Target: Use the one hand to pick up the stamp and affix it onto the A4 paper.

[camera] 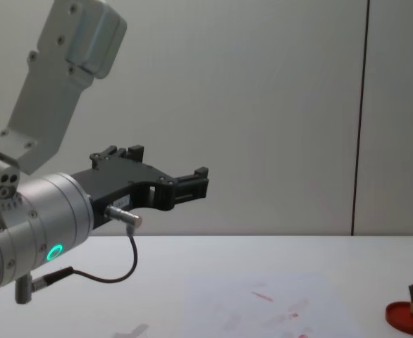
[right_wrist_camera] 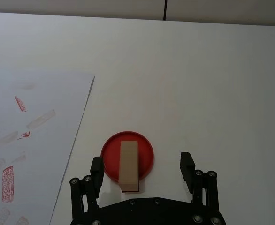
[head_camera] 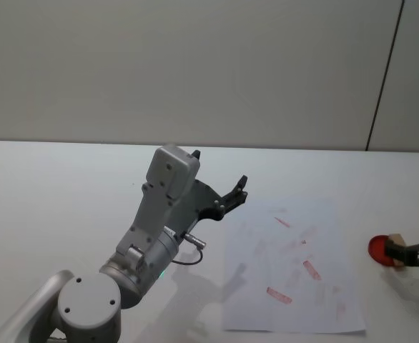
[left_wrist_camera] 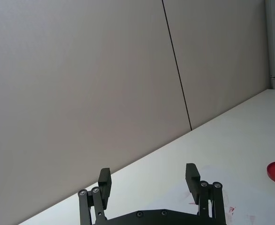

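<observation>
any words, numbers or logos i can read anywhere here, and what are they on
No text can be read anywhere in these views.
On the A4 paper, the red stamp marks seem to hold characters, but they are too blurred to read.
On the stamp and the ink pad under it, no lettering shows.

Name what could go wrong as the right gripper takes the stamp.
1. The stamp overhangs the red ink pad; the right gripper, jaws open either side, could tip it or drag the pad.
2. The A4 paper bears smudged marks; a slanted press might smear again.
The left gripper is parked, raised.
</observation>
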Motion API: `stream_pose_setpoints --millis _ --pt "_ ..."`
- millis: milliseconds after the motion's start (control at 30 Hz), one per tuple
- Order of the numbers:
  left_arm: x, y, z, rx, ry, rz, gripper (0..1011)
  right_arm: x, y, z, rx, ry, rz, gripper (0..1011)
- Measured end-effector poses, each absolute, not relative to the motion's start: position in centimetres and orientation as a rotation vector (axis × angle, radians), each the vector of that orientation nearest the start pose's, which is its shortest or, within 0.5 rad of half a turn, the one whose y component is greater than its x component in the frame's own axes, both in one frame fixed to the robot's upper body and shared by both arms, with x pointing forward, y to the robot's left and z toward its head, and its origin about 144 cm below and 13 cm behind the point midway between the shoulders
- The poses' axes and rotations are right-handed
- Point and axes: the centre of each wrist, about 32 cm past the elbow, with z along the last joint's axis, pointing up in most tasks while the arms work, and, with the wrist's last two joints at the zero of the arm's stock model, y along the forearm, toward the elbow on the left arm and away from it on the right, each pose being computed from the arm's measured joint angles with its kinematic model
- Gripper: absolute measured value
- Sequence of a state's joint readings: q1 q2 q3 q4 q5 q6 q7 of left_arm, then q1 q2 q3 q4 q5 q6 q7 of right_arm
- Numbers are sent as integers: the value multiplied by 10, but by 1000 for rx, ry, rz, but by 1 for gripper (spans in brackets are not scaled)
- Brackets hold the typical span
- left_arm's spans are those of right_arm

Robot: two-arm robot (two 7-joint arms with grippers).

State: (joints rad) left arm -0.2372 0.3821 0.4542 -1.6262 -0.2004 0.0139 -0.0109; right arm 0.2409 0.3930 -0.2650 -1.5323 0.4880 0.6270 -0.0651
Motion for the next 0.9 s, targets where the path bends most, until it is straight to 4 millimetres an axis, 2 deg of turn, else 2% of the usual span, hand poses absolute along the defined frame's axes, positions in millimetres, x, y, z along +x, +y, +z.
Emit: stream_pose_setpoints --millis 900 --pt "492 198 1204 61 -268 1124 1002 524 -261 1191 -462 405 -1342 1001"
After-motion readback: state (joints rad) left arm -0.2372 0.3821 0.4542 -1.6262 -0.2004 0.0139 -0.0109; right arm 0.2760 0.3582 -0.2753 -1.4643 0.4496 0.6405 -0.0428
